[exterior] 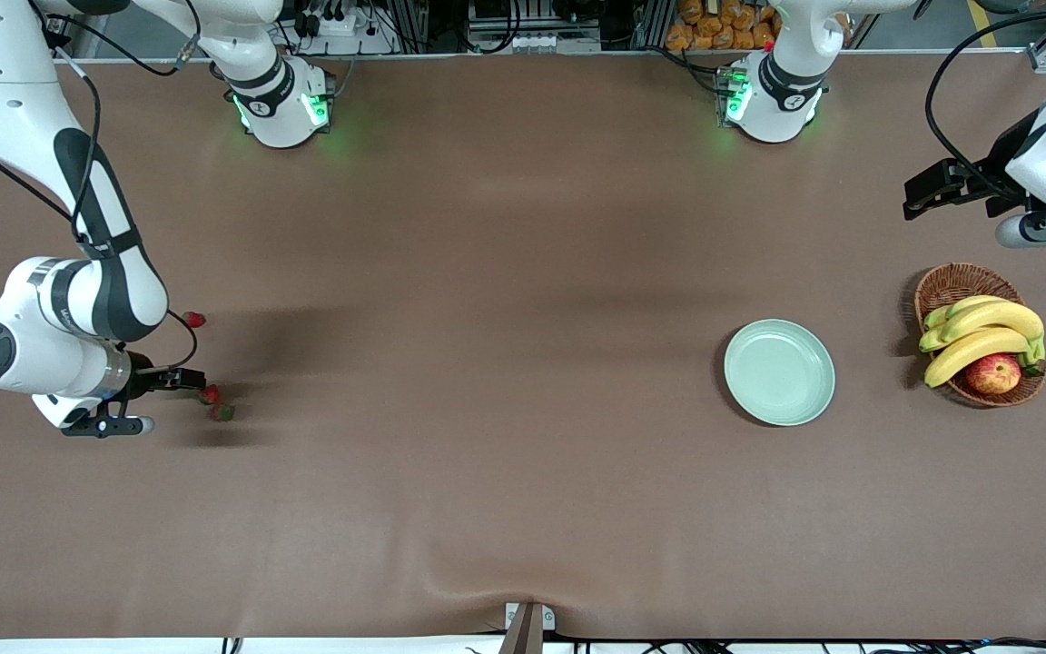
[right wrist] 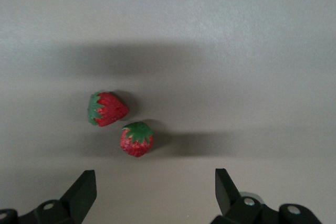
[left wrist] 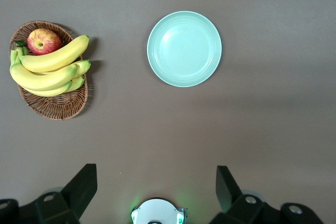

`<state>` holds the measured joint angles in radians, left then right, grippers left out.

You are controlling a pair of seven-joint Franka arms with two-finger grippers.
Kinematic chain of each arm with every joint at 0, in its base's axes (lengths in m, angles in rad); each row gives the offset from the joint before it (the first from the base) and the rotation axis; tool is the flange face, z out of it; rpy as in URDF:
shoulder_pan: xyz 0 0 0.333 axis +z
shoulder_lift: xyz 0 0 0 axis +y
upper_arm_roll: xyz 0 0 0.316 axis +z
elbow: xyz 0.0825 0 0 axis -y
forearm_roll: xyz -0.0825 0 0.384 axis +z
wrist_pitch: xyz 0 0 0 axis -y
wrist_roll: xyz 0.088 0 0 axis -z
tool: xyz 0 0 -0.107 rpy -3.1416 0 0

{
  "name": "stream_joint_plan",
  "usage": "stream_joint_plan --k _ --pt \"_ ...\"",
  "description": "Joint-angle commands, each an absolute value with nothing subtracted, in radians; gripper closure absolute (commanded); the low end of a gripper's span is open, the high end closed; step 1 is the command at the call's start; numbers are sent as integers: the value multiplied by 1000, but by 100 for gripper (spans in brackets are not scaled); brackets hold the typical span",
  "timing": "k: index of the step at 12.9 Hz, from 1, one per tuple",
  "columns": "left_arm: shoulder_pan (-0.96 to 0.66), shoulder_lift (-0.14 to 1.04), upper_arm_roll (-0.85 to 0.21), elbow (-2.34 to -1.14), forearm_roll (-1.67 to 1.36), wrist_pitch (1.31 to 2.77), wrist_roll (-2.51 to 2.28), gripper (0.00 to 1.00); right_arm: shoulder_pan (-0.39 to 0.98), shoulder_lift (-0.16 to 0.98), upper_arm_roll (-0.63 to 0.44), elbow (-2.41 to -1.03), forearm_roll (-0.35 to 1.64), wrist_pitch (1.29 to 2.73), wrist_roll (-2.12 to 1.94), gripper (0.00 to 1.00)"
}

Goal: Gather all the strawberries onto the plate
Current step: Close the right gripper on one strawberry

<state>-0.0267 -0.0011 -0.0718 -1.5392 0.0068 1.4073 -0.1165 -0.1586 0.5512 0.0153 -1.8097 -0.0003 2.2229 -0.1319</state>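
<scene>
Strawberries: two lie just ahead of the right jaws, spread wide above the table; a third sits nearby. Left jaws, released, hover near basket; plate holds nothing

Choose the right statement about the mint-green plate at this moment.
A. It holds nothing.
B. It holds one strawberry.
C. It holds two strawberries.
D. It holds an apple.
A: the mint-green plate shows only its bare glossy surface in the front and left wrist views, while all three strawberries lie on the table at the right arm's end, beside the open right hand.
</scene>
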Motion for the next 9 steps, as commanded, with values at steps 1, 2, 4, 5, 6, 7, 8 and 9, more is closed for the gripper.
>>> stream_joint_plan --k 1,2,4,5,6,7,8,9 --pt "-23 5 -72 -1517 6 1399 -107 0 -167 569 31 -1818 6 2240 -56 0" --pt "-23 2 -72 -1517 8 1399 -107 0 -164 575 29 -1818 6 2244 -49 0" --pt "-23 -2 -72 -1517 6 1399 -107 0 -167 600 31 -1818 6 2267 -49 0" --pt "-23 -5 -71 -1516 6 1397 -109 0 -166 612 31 -1818 6 2281 -49 0" --pt "-23 -5 -72 -1511 6 1397 -118 0 -166 618 31 -1816 8 2283 -48 0" --pt "-25 -9 -74 -1512 8 1396 -126 0 -164 620 31 -1816 15 2283 -48 0" --pt "-23 -11 -74 -1511 8 1391 -126 0 -163 624 31 -1816 34 2283 -49 0" --pt "-21 -18 -68 -1511 8 1391 -118 0 -163 627 31 -1813 46 2283 -49 0"
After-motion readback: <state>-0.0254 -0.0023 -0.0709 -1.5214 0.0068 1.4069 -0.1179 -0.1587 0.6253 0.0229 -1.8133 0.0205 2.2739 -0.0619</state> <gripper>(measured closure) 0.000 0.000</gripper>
